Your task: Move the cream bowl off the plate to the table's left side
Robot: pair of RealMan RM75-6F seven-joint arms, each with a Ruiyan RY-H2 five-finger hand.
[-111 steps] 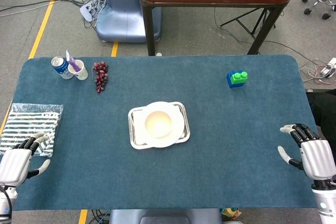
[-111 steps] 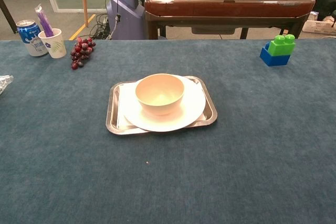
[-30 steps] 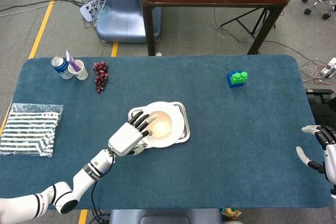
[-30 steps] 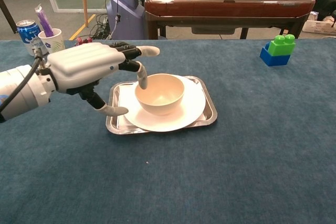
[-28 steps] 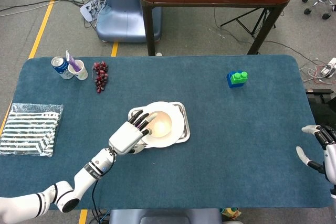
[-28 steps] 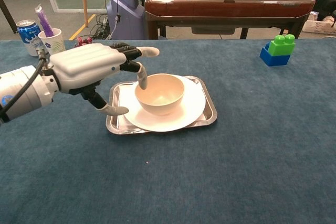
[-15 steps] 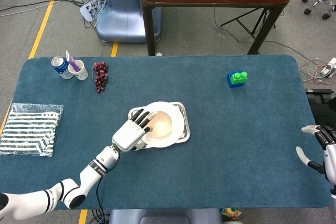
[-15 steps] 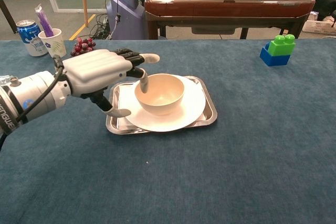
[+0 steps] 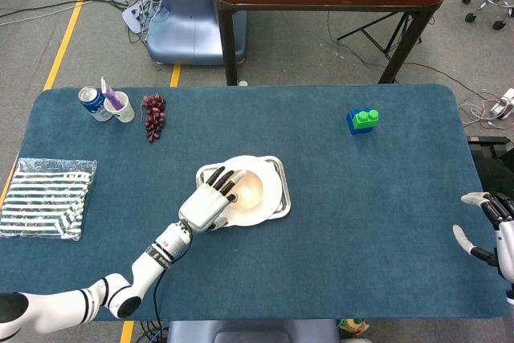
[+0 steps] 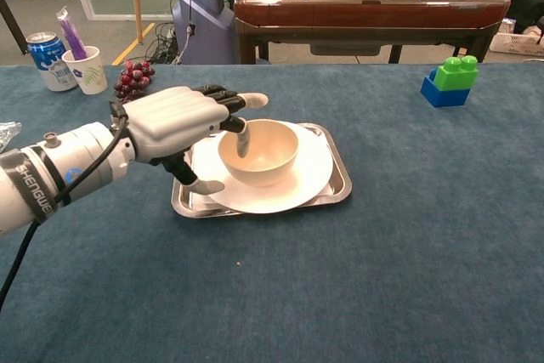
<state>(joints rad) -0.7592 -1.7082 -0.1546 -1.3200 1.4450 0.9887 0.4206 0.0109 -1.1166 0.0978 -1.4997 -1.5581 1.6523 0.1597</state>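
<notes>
The cream bowl stands upright on a white plate, which lies on a small metal tray at the table's middle. My left hand reaches in from the lower left. Its fingers are spread over the bowl's left rim, one tip dipping inside. The thumb hangs low outside the bowl, above the plate's edge. No firm grip shows. My right hand rests with fingers apart at the table's right edge.
A soda can, a paper cup and grapes sit at the far left. A striped bag lies at the left edge. A blue-green block stands far right.
My left hand came from the table's left edge to the bowl and has slid further right, its fingers now over the rim. The right hand barely moved at the right edge.
</notes>
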